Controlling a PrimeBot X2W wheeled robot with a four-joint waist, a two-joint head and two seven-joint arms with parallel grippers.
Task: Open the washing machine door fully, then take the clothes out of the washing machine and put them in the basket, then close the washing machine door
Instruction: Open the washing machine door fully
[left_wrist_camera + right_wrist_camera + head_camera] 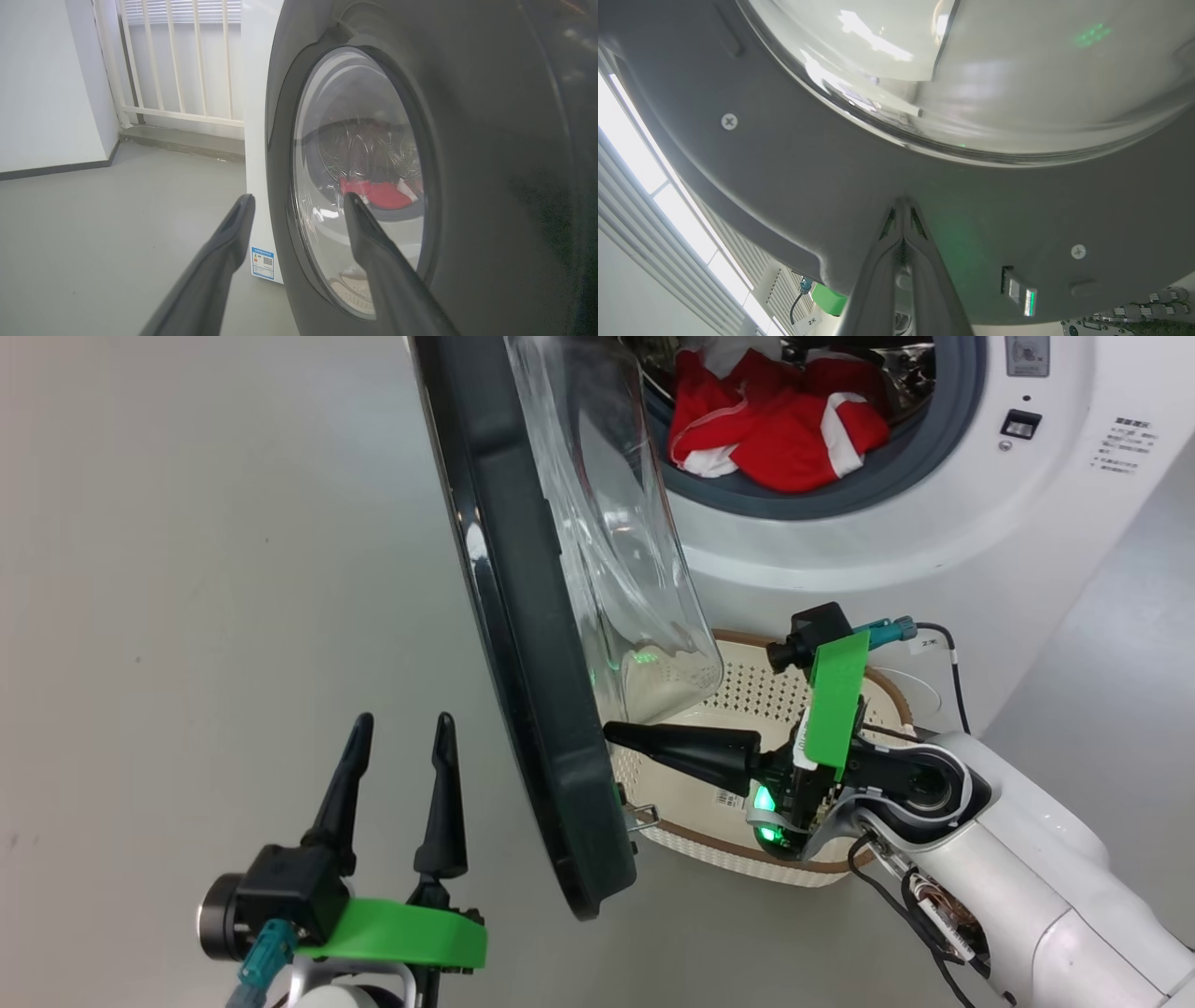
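Door is seen edge-on, swung part-way out from the washer, with its lower edge nearest of all. Nearest on the left, the left pincer is held open, with nothing between its fingers, over bare floor. Wide room is left on that side, out to a wall and a white railing in the left wrist view. Its fingers are kept just beside the door's outer face, apart from it. On the door's other side, the right pincer is closed on nothing, its tips set against the inner rim just under the glass bowl. Little room is left there: the basket is set on the floor between door and washer front, below the opening, with its perforated inside shown. Farthest back, the clothes are heaped in the drum, reaching the grey seal.
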